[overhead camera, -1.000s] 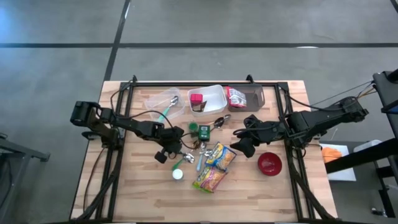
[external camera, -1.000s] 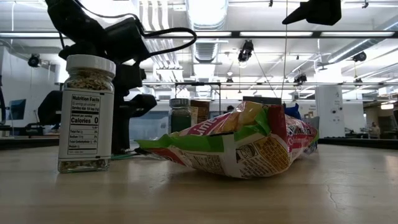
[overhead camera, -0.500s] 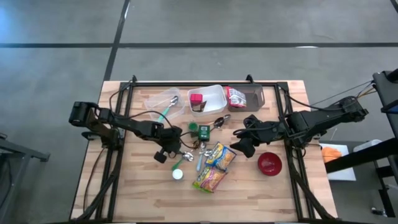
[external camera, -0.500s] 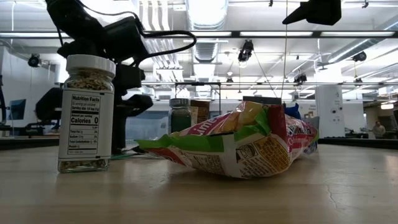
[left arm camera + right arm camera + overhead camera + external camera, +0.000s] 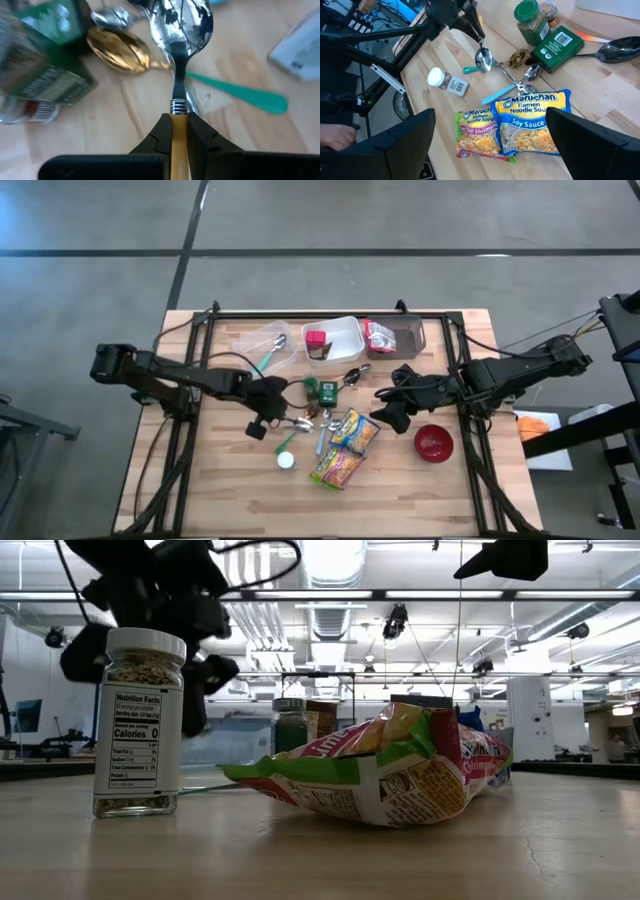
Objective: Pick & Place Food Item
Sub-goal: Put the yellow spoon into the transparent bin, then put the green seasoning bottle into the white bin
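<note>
Left wrist view alone shows left gripper [image 5: 179, 131] clamped on the spoon [image 5: 181, 30]; high view places it at table [image 5: 230, 500] centre, noodle packets [image 5: 345, 448] at four o'clock; right gripper [image 5: 385, 415] spread.

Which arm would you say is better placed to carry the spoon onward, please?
Left: its gripper is already shut on the yellow-handled silver spoon, lifted off the table. The right gripper hangs open and empty beside the noodle packets.

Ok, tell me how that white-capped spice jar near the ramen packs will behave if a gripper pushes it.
In the low view the spice jar stands upright, taller than wide, so a high push would probably tip it. Once down, its round body would likely roll. It looks like glass, partly filled, so probably stiff, smooth and fairly heavy for its size. The ramen packs lie close enough to stop it.
</note>
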Available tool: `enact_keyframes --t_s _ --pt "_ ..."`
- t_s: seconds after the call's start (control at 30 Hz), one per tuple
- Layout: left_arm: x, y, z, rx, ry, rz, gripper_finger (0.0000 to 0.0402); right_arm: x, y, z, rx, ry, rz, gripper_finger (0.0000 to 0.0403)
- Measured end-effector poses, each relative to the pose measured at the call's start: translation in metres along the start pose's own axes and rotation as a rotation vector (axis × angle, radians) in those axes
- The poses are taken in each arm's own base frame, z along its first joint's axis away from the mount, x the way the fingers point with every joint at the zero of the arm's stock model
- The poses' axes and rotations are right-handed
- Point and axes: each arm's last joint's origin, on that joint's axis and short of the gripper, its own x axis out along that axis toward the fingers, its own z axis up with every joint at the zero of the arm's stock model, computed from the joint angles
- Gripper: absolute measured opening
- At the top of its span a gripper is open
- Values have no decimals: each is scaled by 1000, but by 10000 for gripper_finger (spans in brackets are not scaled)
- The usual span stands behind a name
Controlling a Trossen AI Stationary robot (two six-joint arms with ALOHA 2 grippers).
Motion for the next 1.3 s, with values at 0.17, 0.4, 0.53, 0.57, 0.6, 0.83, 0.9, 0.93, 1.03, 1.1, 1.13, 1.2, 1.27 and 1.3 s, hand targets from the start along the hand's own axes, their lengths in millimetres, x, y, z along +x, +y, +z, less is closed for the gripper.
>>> enact_keyframes --t_s 0.17,0.4,0.53,0.57,0.6,0.83,0.9,0.93,1.03,1.1,1.13,1.2,1.27,1.3 --pt "-15 -1 3 -57 -58 16 20 0 0 0 -4 0 0 375" --pt "-36 1 6 -210 -131 83 19 0 0 0 -10 -1 0 375" --pt "-50 5 9 -306 -175 138 19 0 0 0 -15 -1 -1 375" --pt "-53 6 9 -321 -184 148 19 0 0 0 -15 -2 -1 375" --pt "-56 8 10 -335 -197 157 19 0 0 0 -15 -3 -1 375" --pt "-80 29 8 -478 -214 268 18 0 0 0 -15 -3 0 375" --pt "-86 38 7 -526 -215 292 2 0 0 0 -14 -3 0 375" --pt "-90 43 6 -546 -212 306 3 0 0 0 -14 -3 0 375" --pt "-101 58 2 -609 -200 384 5 0 0 0 -12 -3 0 375" --pt "-109 68 -3 -659 -181 444 5 0 0 0 -11 -3 1 375" --pt "-113 73 -6 -681 -175 458 5 0 0 0 -11 -3 0 375" --pt "-119 79 -9 -709 -168 466 4 0 0 0 -11 1 3 375" --pt "-123 81 -9 -699 -163 467 3 0 1 -2 -13 5 6 375" --pt "-124 81 -8 -683 -165 465 3 -1 2 -2 -15 6 8 375"
